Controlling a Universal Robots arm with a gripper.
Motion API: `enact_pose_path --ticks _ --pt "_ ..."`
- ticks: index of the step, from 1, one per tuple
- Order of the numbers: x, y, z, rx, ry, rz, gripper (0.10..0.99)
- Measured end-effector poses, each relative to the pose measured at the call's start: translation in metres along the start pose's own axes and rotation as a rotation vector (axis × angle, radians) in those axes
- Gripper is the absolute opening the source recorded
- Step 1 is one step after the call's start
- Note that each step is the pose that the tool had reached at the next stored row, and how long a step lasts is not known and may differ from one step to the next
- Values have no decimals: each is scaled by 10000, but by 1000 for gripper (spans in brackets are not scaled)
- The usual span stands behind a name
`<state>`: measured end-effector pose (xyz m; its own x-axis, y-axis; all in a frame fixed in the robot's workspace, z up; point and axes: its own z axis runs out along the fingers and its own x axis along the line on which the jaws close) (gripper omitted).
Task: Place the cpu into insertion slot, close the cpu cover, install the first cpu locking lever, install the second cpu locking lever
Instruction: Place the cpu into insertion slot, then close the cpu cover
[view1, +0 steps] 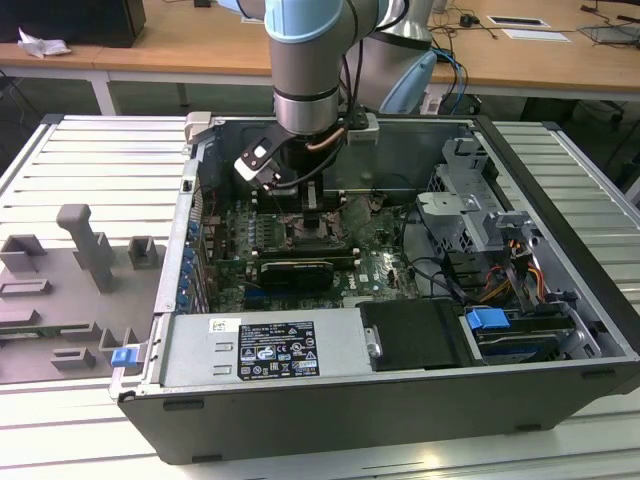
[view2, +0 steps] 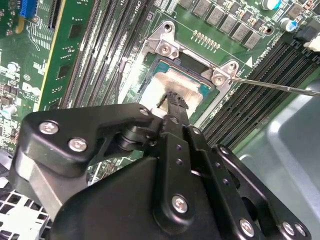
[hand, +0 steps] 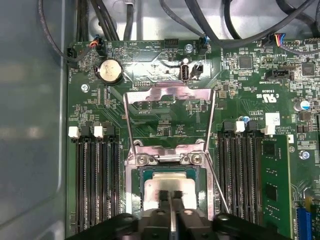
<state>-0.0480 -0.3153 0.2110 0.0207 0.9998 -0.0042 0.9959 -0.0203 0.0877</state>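
The gripper (view1: 315, 208) reaches down into the open case (view1: 560, 170), over the middle of the board (view1: 385, 265), a little toward the exterior view's left of the case. In both wrist views its two fingers are drawn together with nothing between them, and their tips (hand: 169, 193) rest on, or just above, the metal top of the cpu (hand: 170, 181). I judge this a press or a check of the seating, not a grasp. The cpu lies flat inside the slot (hand: 134, 190), square to its rim, so the placing looks done. The cover (hand: 150, 95) is swung fully open, lying back over the board on the far side of the slot from the fingers. That leaves the slot clear from above, and the board shows through its cut-out centre. One thin lever (hand: 218, 187) slants free beside the slot, unlatched, which is what lets the cover stand open. In the second wrist view the same kind of rod (view2: 272, 85) runs out past the hinge over the memory slots. A second lever I cannot pick out with certainty. By count there is one cpu, one slot, one cover, one plain lever, two screws (hand: 142, 159) on the hinge bracket and one coin cell (hand: 111, 70). Dark memory slots (hand: 97, 185) flank the slot in two banks
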Motion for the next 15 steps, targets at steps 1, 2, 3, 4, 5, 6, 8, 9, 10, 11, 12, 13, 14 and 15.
enact_pose_path --ticks 1,2,3,4,5,6,8,9,10,11,12,13,14,15 --pt "0 0 0 -2 -3 0 106" --pt "0 0 -1 -1 -3 0 106" --pt "1 0 -3 -1 -7 0 106" --pt "0 0 -5 -1 -8 0 106" --pt "0 0 -7 -1 -12 0 106" --pt "0 1 -8 -2 -15 -1 106" --pt "1 36 -5 17 -17 0 106" --pt "1 73 -2 34 -17 -2 106" --pt "1 74 -5 36 -19 0 106" --pt "1 74 -9 36 -19 1 106" --pt "1 76 -25 34 -17 0 106" --pt "1 78 -47 34 -17 0 106" --pt "1 83 -100 34 -17 0 106" --pt "1 87 -146 34 -16 -1 106"
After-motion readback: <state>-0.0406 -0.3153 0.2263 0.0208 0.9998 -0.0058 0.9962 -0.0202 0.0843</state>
